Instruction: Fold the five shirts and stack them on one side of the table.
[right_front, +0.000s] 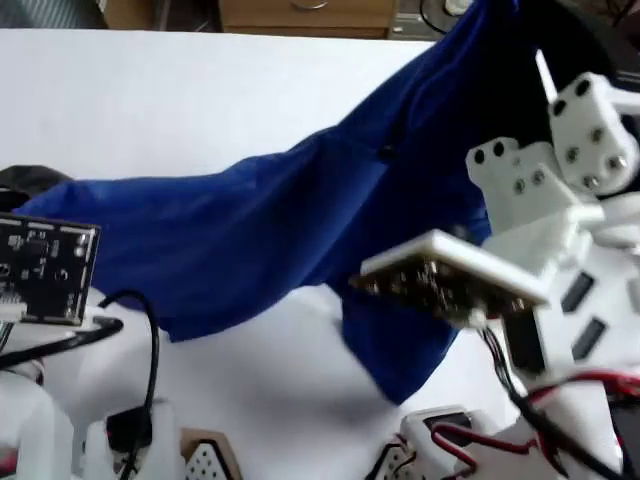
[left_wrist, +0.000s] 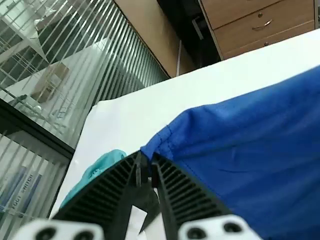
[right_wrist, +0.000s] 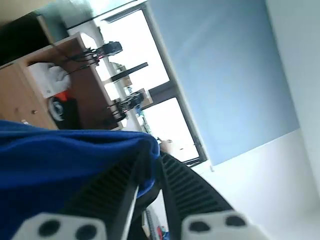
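The blue shirt (right_front: 300, 220) is held up over the desk (right_front: 200, 90), stretched as a loose sheet from the left edge toward the far right corner. It is highest at the right end. Its lower part hangs down toward the near edge, right of the middle, and whether that part touches the desk cannot be told. Loose creases and drape folds are seen in it; it hangs open and slack.

In the left wrist view, a hemmed corner of the blue shirt (left_wrist: 250, 145) is pinched between the left jaws, which are closed narrowly on the cloth. In the right wrist view, another edge of the blue shirt (right_wrist: 60, 165) is draped over and clamped in the right jaws, also closed on it. The left arm (right_front: 40, 270) is seen in the high view at the near left, the right arm (right_front: 540, 200) at the near right.

A bunched teal cloth (left_wrist: 95, 172) lies near the desk's edge, just beyond the left jaws; it is judged to be another shirt, not folded.

No folded shirt and no stack are seen anywhere on the desk. The task is therefore judged to be at an early stage: this shirt is only lifted and spread, and it is yet to be laid flat, folded and placed at one side, with the others to follow.
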